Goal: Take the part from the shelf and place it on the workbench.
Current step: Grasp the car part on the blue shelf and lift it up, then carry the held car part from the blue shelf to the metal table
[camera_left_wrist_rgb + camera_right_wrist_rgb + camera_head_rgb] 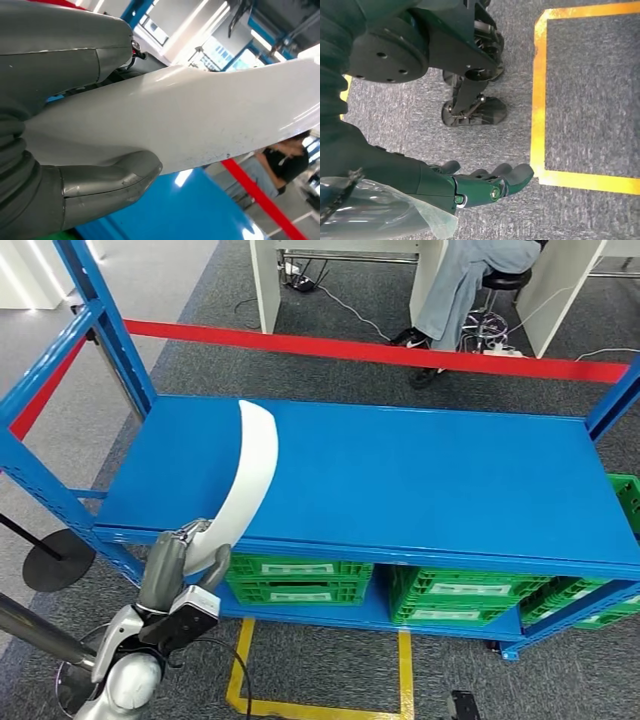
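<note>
At our left hand: the left hand (pixel 183 562) grips the near, narrow end of the white curved part (pixel 245 480), thumb (pixel 109 182) under it and fingers over.
Right hand: our right hand (pixel 486 182) hangs over the grey carpet (pixel 584 100), holding nothing, fingers loosely extended.
Part's place: it rises from our grasp over the blue shelf (pixel 423 480); we cannot tell whether the far tip touches the deck.
Handling: we judge it a stiff, light, glossy shell, likely slippery; held at one end, the long overhang will lever against the grasp.
Better hold: nearer its broad middle, we think.
Beyond: a red bar (pixel 377 350), then a seated person (pixel 468 280).
</note>
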Available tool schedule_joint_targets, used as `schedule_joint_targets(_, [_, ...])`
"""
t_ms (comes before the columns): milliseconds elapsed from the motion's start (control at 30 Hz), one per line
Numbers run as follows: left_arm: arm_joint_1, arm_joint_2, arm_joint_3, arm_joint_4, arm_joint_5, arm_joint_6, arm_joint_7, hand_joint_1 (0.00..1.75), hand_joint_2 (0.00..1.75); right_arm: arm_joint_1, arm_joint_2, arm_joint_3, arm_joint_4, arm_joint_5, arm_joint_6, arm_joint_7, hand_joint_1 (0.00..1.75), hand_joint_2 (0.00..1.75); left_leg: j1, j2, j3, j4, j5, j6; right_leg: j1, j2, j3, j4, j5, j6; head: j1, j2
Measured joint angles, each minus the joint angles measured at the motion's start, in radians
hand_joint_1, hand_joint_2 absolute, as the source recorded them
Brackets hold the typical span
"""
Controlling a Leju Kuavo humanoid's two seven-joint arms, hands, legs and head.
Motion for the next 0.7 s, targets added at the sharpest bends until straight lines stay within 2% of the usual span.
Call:
schedule_joint_targets(67, [0.006, -0.002, -0.001, -0.007, 0.001, 0.001, 0.000, 1.75, 1.75, 0.001, 0.000, -0.002, 0.000, 0.000, 0.000, 0.000, 0.00, 1.75, -0.001, 0.001, 0.001, -0.001, 0.001, 0.004, 0.000, 0.000, -0.067, 0.132, -0.057, 0.002, 0.001, 0.000])
schedule_joint_targets(100, [0.010, -0.003, -0.002, -0.009, 0.002, 0.002, -0.001, 1.75, 1.75, 0.003, 0.000, -0.003, 0.000, 0.000, -0.001, 0.000, 0.00, 1.75, -0.001, 0.001, 0.001, 0.000, 0.001, 0.005, 0.000, 0.000, -0.096, 0.186, -0.071, 0.004, 0.002, 0.000])
schedule_joint_targets(133, [0.015, -0.003, -0.002, -0.011, 0.002, 0.004, -0.004, 1.75, 1.75, 0.005, 0.000, -0.004, 0.000, 0.000, -0.002, 0.000, 0.00, 1.75, -0.001, 0.001, 0.001, 0.002, 0.000, 0.005, -0.001, 0.000, -0.112, 0.210, -0.068, 0.006, 0.002, 0.000])
schedule_joint_targets(167, [0.021, -0.004, -0.002, -0.015, 0.004, 0.010, -0.011, 1.75, 1.75, 0.006, 0.000, -0.006, 0.000, -0.002, -0.005, -0.001, 0.00, 1.75, -0.001, 0.001, 0.001, 0.005, -0.001, 0.003, -0.002, 0.000, -0.109, 0.194, -0.044, 0.008, 0.002, 0.000])
schedule_joint_targets(233, [0.041, -0.006, -0.005, -0.035, 0.007, 0.037, -0.036, 1.75, 1.75, 0.007, 0.001, -0.009, 0.000, -0.005, -0.015, -0.006, 0.00, 1.75, 0.002, -0.001, 0.002, 0.015, -0.011, -0.005, -0.007, -0.001, -0.057, 0.075, 0.027, 0.012, 0.002, 0.000])
schedule_joint_targets(267, [0.055, -0.007, -0.008, -0.052, 0.007, 0.057, -0.051, 1.75, 1.75, 0.008, 0.002, -0.011, 0.000, -0.006, -0.020, -0.013, 0.00, 1.75, 0.002, -0.002, -0.001, 0.023, -0.017, -0.012, -0.007, 0.001, -0.026, 0.019, 0.051, 0.011, 0.003, 0.000])
schedule_joint_targets(300, [0.072, -0.009, -0.012, -0.071, 0.007, 0.077, -0.065, 1.75, 1.75, 0.009, 0.004, -0.013, 0.000, -0.006, -0.023, -0.021, 0.00, 1.75, 0.001, -0.002, -0.004, 0.030, -0.022, -0.018, -0.007, 0.003, -0.005, -0.018, 0.060, 0.008, 0.004, 0.000])
schedule_joint_targets(367, [0.104, -0.012, -0.022, -0.106, 0.004, 0.114, -0.087, 1.75, 1.75, 0.014, 0.007, -0.016, 0.000, -0.005, -0.019, -0.040, 0.00, 1.75, -0.003, -0.003, -0.009, 0.041, -0.025, -0.024, -0.005, 0.007, 0.007, -0.033, 0.055, -0.002, 0.005, 0.000])
schedule_joint_targets(433, [0.131, -0.014, -0.032, -0.136, 0.003, 0.147, -0.102, 1.75, 1.75, 0.019, 0.009, -0.021, 0.000, -0.005, 0.001, -0.060, 0.00, 1.75, -0.002, -0.002, -0.013, 0.051, -0.035, -0.031, -0.008, 0.006, 0.004, -0.037, 0.053, -0.014, 0.003, 0.000])
schedule_joint_targets(500, [0.152, -0.015, -0.041, -0.159, 0.011, 0.177, -0.114, 1.75, 1.75, 0.023, 0.010, -0.025, 0.000, -0.005, 0.023, -0.078, 0.00, 1.75, 0.001, -0.001, -0.031, 0.103, -0.083, -0.042, -0.011, 0.003, 0.001, -0.040, 0.057, -0.027, 0.000, 0.000])
schedule_joint_targets(567, [0.169, -0.015, -0.050, -0.173, 0.023, 0.198, -0.123, 1.75, 1.75, 0.027, 0.010, -0.027, 0.001, -0.004, 0.039, -0.089, 0.00, 1.75, 0.006, 0.000, -0.078, 0.225, -0.157, -0.053, -0.008, -0.003, -0.005, -0.039, 0.061, -0.037, -0.005, 0.000])
schedule_joint_targets(600, [0.177, -0.015, -0.054, -0.177, 0.029, 0.207, -0.126, 1.75, 1.75, 0.029, 0.010, -0.029, 0.001, -0.003, 0.044, -0.092, 0.00, 1.75, 0.008, 0.000, -0.100, 0.285, -0.183, -0.055, -0.007, -0.006, -0.010, -0.039, 0.064, -0.040, -0.005, 0.000])
schedule_joint_targets(633, [0.187, -0.015, -0.058, -0.181, 0.035, 0.216, -0.130, 1.75, 1.75, 0.031, 0.010, -0.031, 0.001, -0.002, 0.047, -0.095, 0.00, 1.75, 0.009, 0.000, -0.109, 0.319, -0.191, -0.055, -0.005, -0.008, -0.015, -0.039, 0.068, -0.041, -0.005, 0.000])
schedule_joint_targets(667, [0.196, -0.015, -0.062, -0.186, 0.042, 0.227, -0.133, 1.75, 1.75, 0.033, 0.010, -0.033, 0.001, -0.002, 0.048, -0.098, 0.00, 1.75, 0.010, 0.000, -0.101, 0.315, -0.179, -0.053, -0.003, -0.009, -0.020, -0.039, 0.072, -0.042, -0.005, 0.000])
schedule_joint_targets(700, [0.203, -0.015, -0.066, -0.190, 0.050, 0.238, -0.136, 1.75, 1.75, 0.034, 0.010, -0.036, 0.001, -0.001, 0.049, -0.101, 0.00, 1.75, 0.010, 0.000, -0.074, 0.273, -0.152, -0.049, -0.001, -0.010, -0.025, -0.039, 0.077, -0.042, -0.005, 0.000])
